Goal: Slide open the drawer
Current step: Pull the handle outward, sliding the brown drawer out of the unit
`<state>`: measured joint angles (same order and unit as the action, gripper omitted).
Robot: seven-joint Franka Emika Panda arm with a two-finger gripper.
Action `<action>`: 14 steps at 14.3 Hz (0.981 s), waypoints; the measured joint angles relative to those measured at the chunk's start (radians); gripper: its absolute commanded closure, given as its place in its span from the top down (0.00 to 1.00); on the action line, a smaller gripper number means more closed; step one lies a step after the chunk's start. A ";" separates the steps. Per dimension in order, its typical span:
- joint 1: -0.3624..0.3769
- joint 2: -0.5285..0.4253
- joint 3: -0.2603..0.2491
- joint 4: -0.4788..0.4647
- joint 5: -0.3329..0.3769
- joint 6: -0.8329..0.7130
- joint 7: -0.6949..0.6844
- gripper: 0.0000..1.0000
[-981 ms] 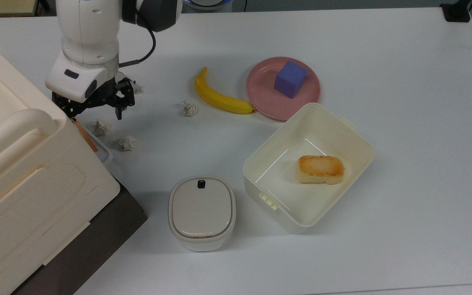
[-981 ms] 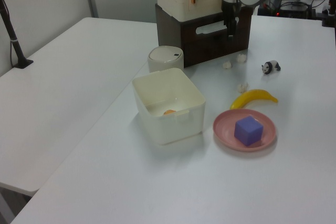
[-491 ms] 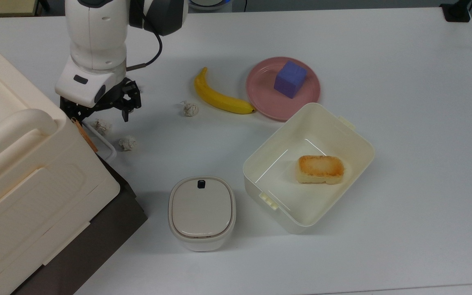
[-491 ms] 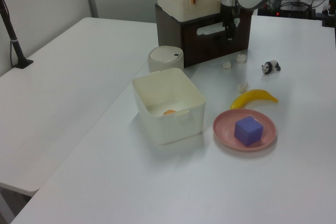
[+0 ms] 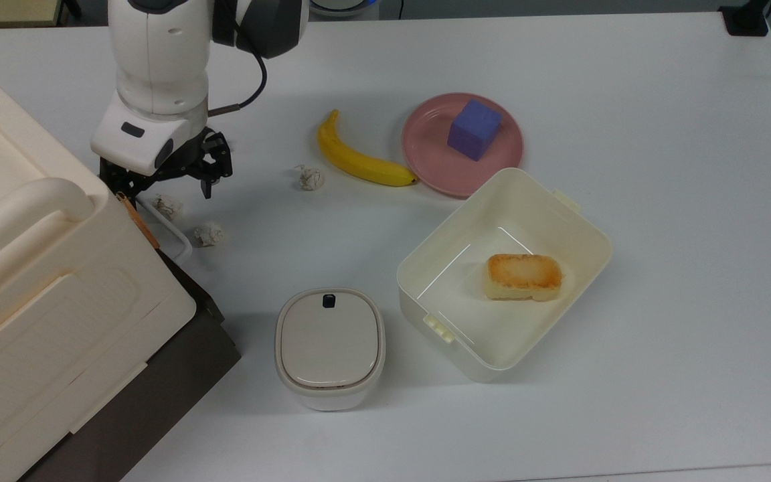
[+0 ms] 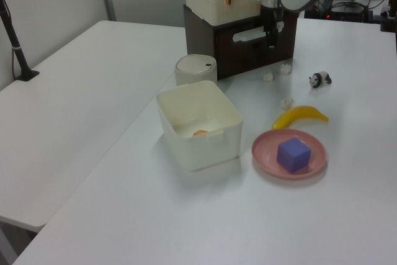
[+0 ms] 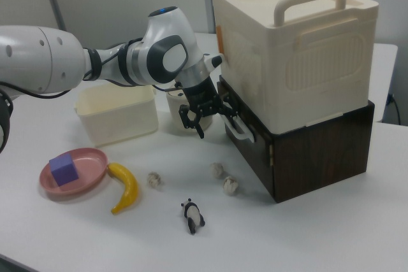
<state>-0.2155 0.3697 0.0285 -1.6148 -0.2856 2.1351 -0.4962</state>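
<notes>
White worktop (image 5: 660,167) all around, and at the top view's left edge a dark brown wooden cabinet (image 7: 306,151) carries a big cream plastic box with a rounded handle (image 7: 299,49). Low in that cabinet sits the drawer (image 7: 245,133), shallow and dark brown, its white rounded loop handle (image 7: 237,130) sticking out from the front; in the top view the handle (image 5: 170,229) peeks from under the box's edge. Right at it hangs the black two-finger gripper (image 7: 205,116) on the white arm (image 7: 95,62), fingers spread apart with one fingertip close to the handle's end, though whether they touch it is not clear; the top view has the gripper (image 5: 164,181) just above the handle, the left view has the gripper (image 6: 271,35) in front of the cabinet face. Three small crumpled white paper balls (image 5: 209,233) lie near the drawer front. Further out: a yellow banana (image 5: 359,161), a pink round plate (image 5: 425,157) bearing a purple cube (image 5: 473,129), a cream rectangular tub (image 5: 546,201) with a toasted piece of bread (image 5: 523,276) inside, a cream lidded canister (image 5: 329,347), and a small toy panda (image 7: 192,215) in the right view.
</notes>
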 measured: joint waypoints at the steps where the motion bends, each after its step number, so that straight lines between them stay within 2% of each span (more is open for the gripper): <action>1: 0.000 -0.003 0.001 0.000 0.000 -0.010 0.002 1.00; 14: 0.004 -0.034 0.052 0.000 0.000 -0.136 0.009 1.00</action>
<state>-0.2120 0.3360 0.0801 -1.6145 -0.2855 1.9996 -0.4873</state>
